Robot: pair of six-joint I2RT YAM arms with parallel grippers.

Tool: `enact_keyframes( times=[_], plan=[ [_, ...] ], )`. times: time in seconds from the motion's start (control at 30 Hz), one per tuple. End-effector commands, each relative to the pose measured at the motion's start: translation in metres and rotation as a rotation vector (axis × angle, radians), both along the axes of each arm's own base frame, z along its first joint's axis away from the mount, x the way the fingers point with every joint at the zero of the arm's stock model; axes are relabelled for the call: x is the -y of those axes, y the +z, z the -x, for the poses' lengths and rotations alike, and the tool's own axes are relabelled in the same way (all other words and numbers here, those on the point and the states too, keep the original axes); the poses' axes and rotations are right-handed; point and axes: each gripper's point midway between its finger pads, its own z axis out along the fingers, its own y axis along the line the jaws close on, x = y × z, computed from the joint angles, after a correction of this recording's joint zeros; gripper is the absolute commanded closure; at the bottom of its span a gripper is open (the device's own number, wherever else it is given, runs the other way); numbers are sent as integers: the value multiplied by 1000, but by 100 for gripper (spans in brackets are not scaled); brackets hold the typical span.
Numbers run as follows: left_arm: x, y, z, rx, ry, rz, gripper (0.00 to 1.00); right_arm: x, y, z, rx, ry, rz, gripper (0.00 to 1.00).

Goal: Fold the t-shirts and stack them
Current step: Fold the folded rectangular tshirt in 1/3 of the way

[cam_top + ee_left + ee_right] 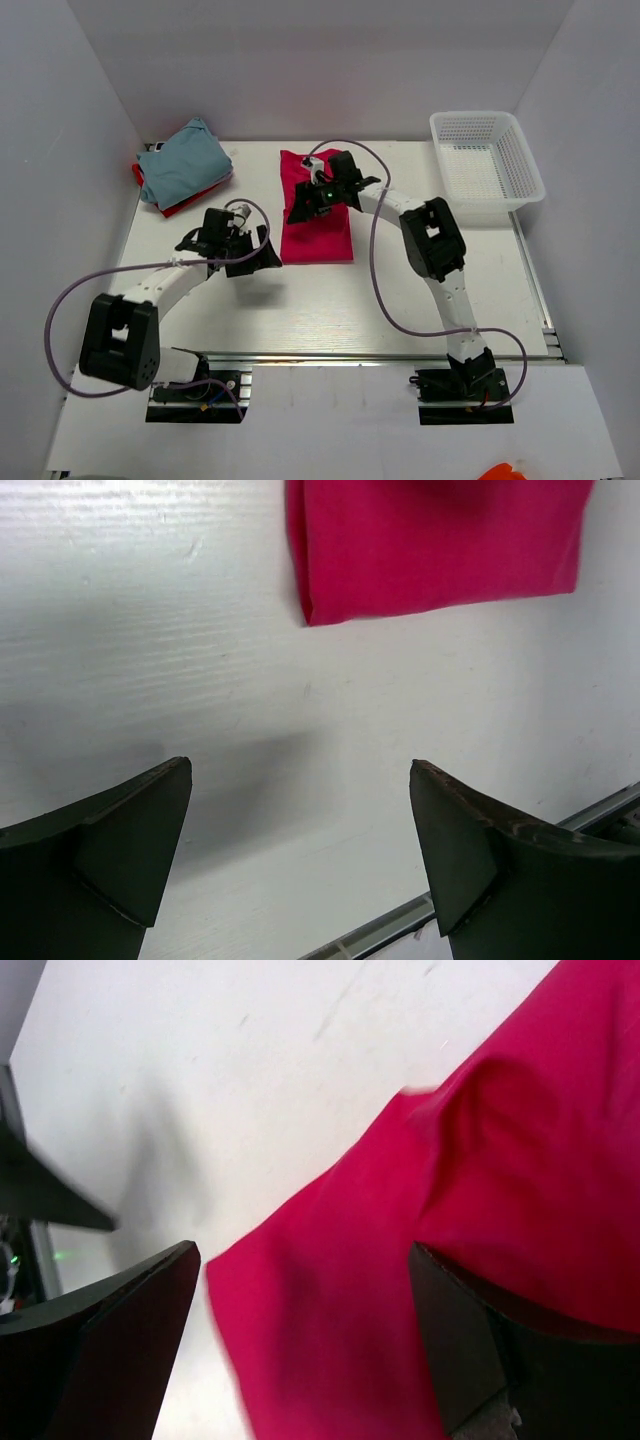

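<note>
Holding the left pincer [300,770] spread wide, empty, over bare desk [150,630] just off the near left corner of the partly folded magenta t-shirt [320,240]. Hovering the right pincer [305,1250], equally spread, low over that shirt's left edge mid-desk. Probably midway through folding: closing both pincers on the shirt's left side for the next fold, then adding it to the blue-grey t-shirt [185,165] stacked on the red t-shirt [178,209] at the far left corner.

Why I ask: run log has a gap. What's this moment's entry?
magenta t-shirt: partly folded | left end effector: open, beside it | right end effector: open, over it | blue-grey t-shirt: atop red t-shirt
</note>
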Motion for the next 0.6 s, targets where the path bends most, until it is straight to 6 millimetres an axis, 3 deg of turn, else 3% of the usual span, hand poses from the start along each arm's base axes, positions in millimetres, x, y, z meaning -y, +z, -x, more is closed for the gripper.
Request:
enact_keyframes(
  times=[0.0, 0.1, 0.27, 0.3, 0.57],
  plan=[
    [-4, 30, -8, 119, 15, 0, 0, -9, 12, -26, 48, 8, -46, 10],
    [-7, 35, -6, 147, 21, 0, 0, -11, -6, -39, 61, -37, -39, 10],
    [-6, 40, -3, 165, 16, 12, 0, -29, 18, -72, 150, -103, -184, 10],
    [-8, 38, -2, 159, 15, -5, 0, -28, 15, -76, 142, -110, -194, 10],
    [-10, 39, -3, 160, 20, -12, 0, -25, 57, -111, 232, -195, -292, 10]
  ],
)
